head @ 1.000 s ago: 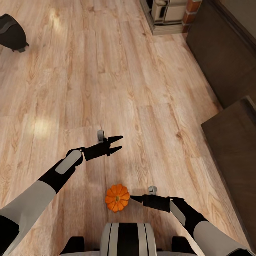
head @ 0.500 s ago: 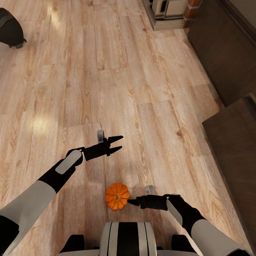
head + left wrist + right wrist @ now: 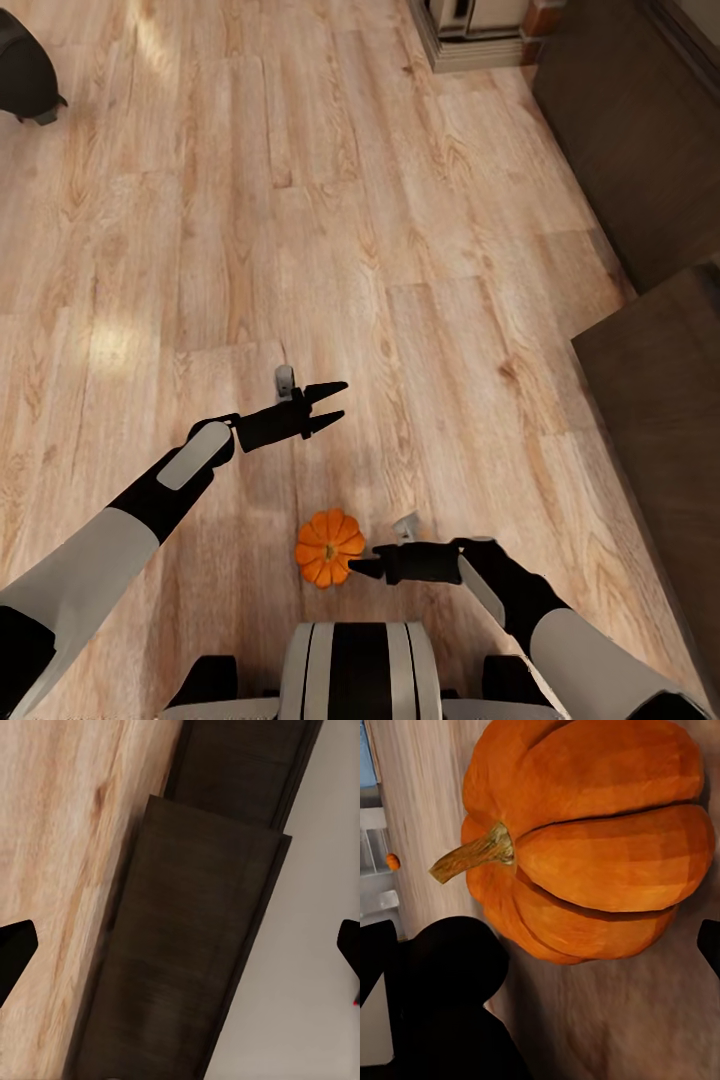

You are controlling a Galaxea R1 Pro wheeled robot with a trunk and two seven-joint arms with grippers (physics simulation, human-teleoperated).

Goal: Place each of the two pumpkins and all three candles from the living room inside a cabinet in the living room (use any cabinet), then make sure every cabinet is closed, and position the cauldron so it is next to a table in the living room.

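An orange ribbed pumpkin (image 3: 329, 548) lies on the wood floor just ahead of my base; it is seen close up as the pumpkin (image 3: 585, 840), stem sideways. My right gripper (image 3: 358, 568) is open, low over the floor, its tips right beside the pumpkin's right side; its fingertips (image 3: 375, 952) show at the frame edges. My left gripper (image 3: 338, 400) hangs open and empty farther ahead. The black cauldron (image 3: 25, 75) stands far off at the left. The dark-brown cabinet (image 3: 640, 130) runs along the right and appears as the cabinet (image 3: 195, 945) in the left wrist view. A second small pumpkin (image 3: 392, 861) lies far away.
A nearer dark-brown cabinet section (image 3: 660, 420) juts farther out over the floor at the right. The brick fireplace base (image 3: 480, 40) is at the far end. A dark rounded shape (image 3: 450, 975) beside the pumpkin in the right wrist view is part of my own body.
My right gripper has moved left, closing in on the pumpkin's side. The head view has shifted slightly. The left arm and the pumpkin have stayed put.
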